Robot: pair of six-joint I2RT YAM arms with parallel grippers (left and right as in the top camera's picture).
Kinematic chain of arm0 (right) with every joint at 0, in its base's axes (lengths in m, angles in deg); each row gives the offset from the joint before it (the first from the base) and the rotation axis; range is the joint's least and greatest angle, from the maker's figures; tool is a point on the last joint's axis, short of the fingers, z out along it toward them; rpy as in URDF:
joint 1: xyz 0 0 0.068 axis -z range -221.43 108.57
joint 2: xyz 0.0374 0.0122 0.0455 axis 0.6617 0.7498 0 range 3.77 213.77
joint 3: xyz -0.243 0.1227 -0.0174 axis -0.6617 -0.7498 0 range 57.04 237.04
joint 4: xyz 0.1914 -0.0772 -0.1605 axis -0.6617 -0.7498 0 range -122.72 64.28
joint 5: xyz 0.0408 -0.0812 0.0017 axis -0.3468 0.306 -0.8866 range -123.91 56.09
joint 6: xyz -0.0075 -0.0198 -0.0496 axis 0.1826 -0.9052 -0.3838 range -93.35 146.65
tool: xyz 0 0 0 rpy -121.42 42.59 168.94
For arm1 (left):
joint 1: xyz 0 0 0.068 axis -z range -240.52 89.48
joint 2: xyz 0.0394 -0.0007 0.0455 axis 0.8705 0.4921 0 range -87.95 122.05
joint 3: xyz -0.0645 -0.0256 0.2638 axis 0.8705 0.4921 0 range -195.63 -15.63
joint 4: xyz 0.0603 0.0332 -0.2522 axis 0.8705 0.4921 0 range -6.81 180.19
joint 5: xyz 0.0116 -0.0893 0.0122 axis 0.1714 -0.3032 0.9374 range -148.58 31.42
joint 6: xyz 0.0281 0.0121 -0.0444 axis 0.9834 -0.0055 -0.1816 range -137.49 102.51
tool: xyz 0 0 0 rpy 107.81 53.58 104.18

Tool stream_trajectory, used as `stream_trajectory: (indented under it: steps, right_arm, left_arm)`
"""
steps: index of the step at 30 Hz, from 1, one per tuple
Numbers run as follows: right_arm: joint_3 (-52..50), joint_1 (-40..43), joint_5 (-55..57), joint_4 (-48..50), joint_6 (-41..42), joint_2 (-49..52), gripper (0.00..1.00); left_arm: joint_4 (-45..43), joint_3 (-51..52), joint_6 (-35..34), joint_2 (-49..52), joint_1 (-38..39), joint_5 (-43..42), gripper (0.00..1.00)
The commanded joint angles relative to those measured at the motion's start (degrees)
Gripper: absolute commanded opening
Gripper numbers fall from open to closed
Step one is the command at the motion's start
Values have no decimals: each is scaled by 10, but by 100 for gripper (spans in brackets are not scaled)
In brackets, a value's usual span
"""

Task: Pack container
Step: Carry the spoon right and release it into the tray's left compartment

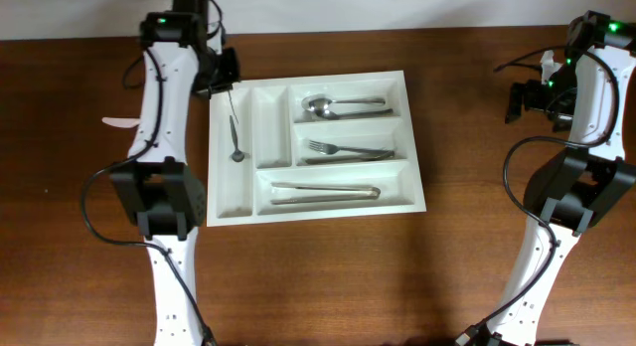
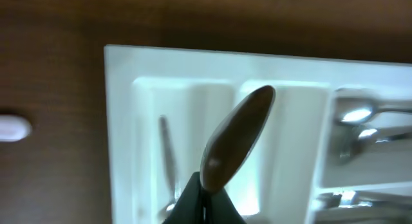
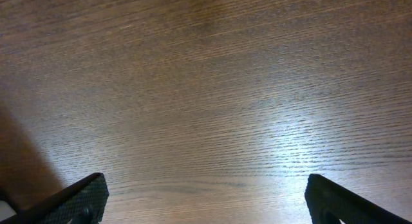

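The container [image 1: 318, 213] is a white cutlery tray in the middle of the table. My left gripper [image 1: 227, 83] hangs over its far left corner, shut on a spoon [image 2: 235, 137]. The held spoon's handle points away from the fingers, over the divider between the two narrow compartments [image 2: 235, 95]. From overhead its thin handle sticks out of the gripper. A small spoon [image 1: 237, 137] lies in the leftmost narrow compartment. My right gripper [image 3: 206, 198] is open over bare wood at the far right [image 1: 527, 97], holding nothing.
The long compartments hold spoons [image 1: 343, 105], a fork [image 1: 343, 149] and tongs [image 1: 326, 192]. A small white object [image 1: 119, 124] lies on the table left of the tray. Both arm bases stand at the near edge.
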Motion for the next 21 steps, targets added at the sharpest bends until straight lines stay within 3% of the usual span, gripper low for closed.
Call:
stream_trajectory:
  steps: [1,13,21]
  right_arm:
    - [9,1,-1,0,-6,-10,99]
    - [10,1,-1,0,-6,-10,99]
    - [10,1,-1,0,-6,-10,99]
  left_arm:
    - [27,-8,37,-1,6,112,5]
    - [143,-7,38,7,8,89,5]
    - [141,-4,38,8,32,88,5]
